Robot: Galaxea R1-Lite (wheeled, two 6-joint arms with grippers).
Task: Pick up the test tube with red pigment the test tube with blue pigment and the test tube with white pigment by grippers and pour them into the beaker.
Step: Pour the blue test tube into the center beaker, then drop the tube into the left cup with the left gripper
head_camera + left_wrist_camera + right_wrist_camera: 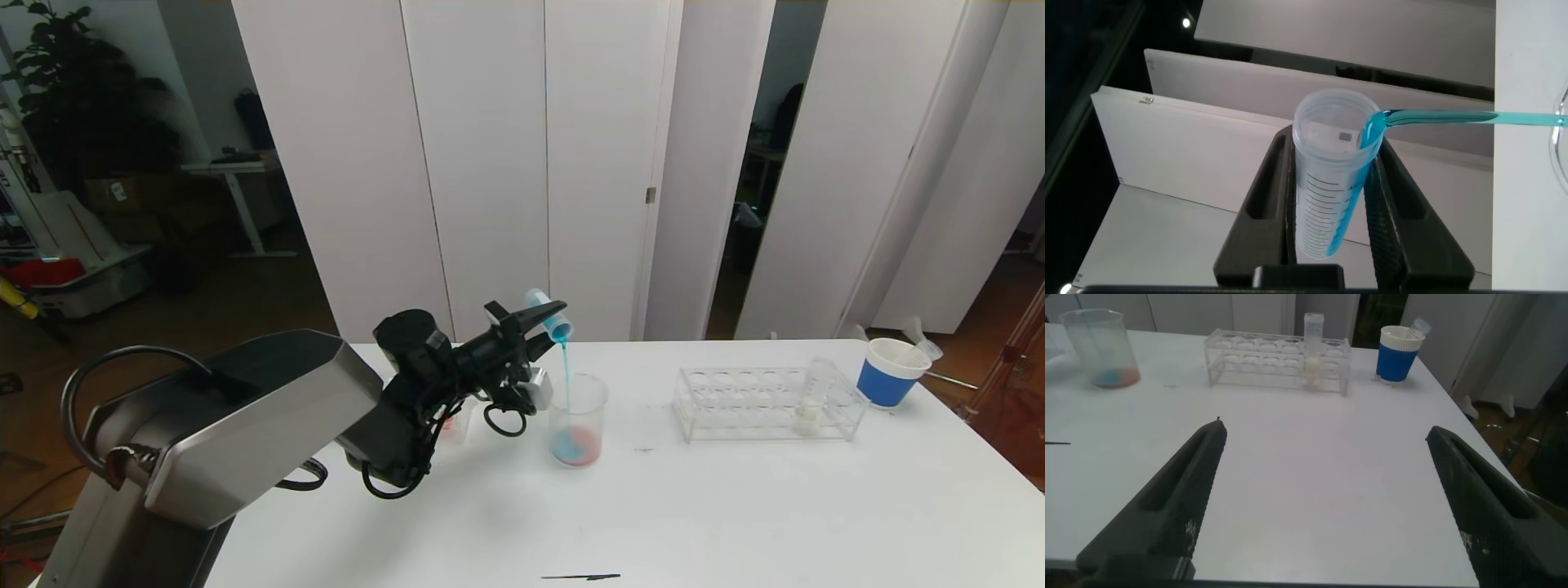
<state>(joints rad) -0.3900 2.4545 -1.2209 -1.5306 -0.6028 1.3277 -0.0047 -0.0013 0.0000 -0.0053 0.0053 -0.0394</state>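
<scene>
From the head camera, you see the left arm reaching forward and up over the tabletop (735,506), its wrist rolled so the left claw (545,317) points toward the right. The claw is pinching the blue tube (549,316), which lies tilted with its mouth lower than its base, just above the beaker (577,420). A thin blue stream falls from the mouth into the beaker, where blue liquid sits beside a reddish patch at the bottom. The beaker stands on the tabletop just right of the arm. Farther right is the clear rack (769,403), with the white tube (812,395) upright in a slot near its right end. Beyond the rack, near the far right corner, stands a blue-banded cup (891,372).

From the left wrist camera, you look along the claw's two black fingers (1270,192), pressed against either side of the blue tube (1327,175). Its open mouth faces the camera, and blue liquid runs off the lip in a narrow stream.

From the right wrist camera, the right claw (1331,502) hovers low over the tabletop, level, its jaws spread wide and holding nothing. Well beyond it you can see the beaker (1099,348), the rack (1278,358) with the white tube (1312,349), and the cup (1398,353).
</scene>
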